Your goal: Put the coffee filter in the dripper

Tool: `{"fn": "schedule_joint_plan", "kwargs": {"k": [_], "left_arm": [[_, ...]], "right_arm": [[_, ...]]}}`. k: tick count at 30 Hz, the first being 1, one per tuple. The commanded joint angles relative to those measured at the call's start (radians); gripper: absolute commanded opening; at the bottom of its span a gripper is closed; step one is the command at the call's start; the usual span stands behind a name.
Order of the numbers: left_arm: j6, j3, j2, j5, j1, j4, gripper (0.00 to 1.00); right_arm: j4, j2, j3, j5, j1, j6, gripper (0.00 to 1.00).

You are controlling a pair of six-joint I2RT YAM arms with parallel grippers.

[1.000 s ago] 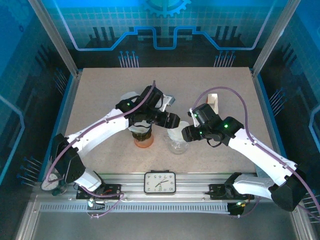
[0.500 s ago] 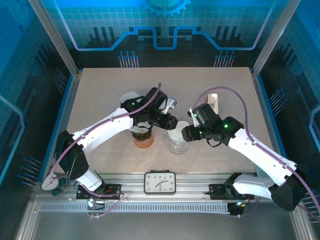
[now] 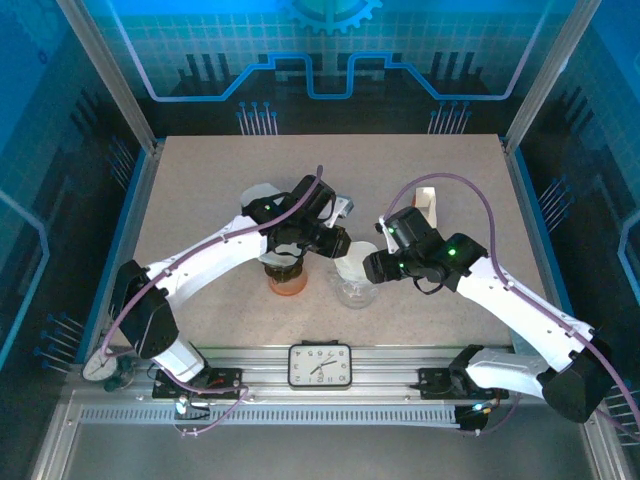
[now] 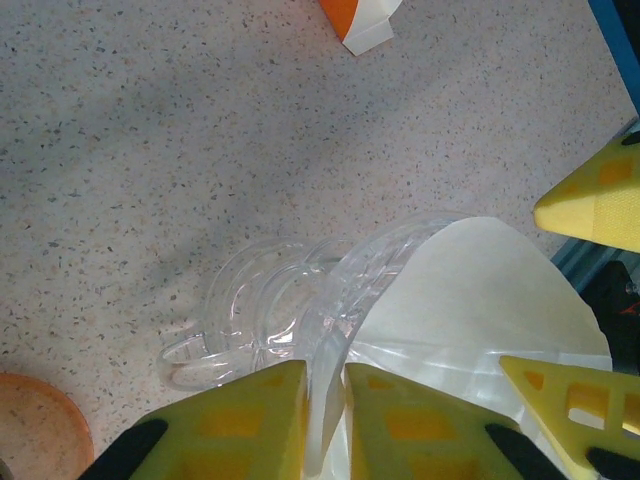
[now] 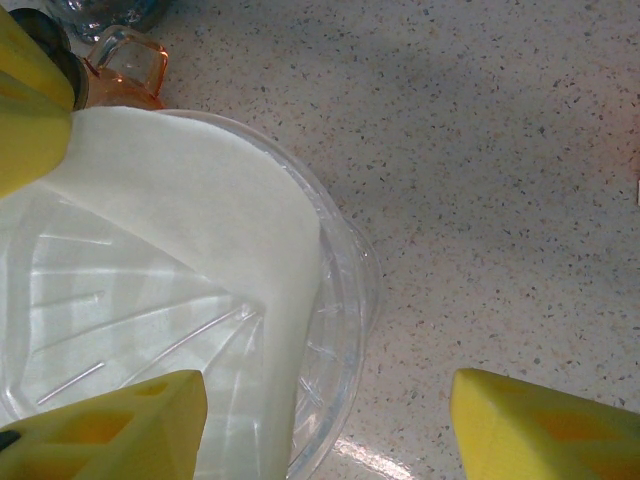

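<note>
Left wrist: dripper rim (image 4: 348, 288) between fingers (image 4: 236, 416)

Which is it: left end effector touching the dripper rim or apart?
Touching. Left wrist view: the left end effector pinches the dripper rim.

Left arm (image 3: 200, 265) stretched forward, left claw (image 4: 322, 400) tipped down, fingers pinched almost together! Right arm (image 3: 510, 300) bends inward, right claw (image 5: 328, 390) spread wide, just beside the left claw.

Speckled worktop (image 3: 200, 170) with four things on it.
Clear dripper (image 3: 356, 282) near the middle, orange glass vessel (image 3: 287, 284) just left of it; a pale disc (image 3: 257, 192) and small carton (image 3: 428, 203) sit farther back.
</note>
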Motion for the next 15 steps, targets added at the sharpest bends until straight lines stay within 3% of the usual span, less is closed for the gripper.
{"fn": "schedule_joint_plan", "kwargs": {"k": [1, 5, 10, 15], "left_arm": [[-0.010, 0.017, 0.005, -0.002, -0.004, -0.004, 0.18], [-0.010, 0.018, 0.002, -0.012, -0.003, -0.009, 0.19], [-0.019, 0.022, -0.023, -0.044, -0.003, -0.020, 0.51], [-0.037, 0.022, -0.095, -0.052, -0.004, -0.023, 0.55]], "right_arm": [[0.009, -0.010, -0.013, 0.003, 0.013, 0.009, 0.67], [0.011, -0.011, -0.016, 0.003, 0.013, 0.011, 0.67], [0.010, -0.008, -0.014, 0.003, 0.013, 0.012, 0.67], [0.009, -0.009, -0.013, 0.006, 0.012, 0.011, 0.67]]}}
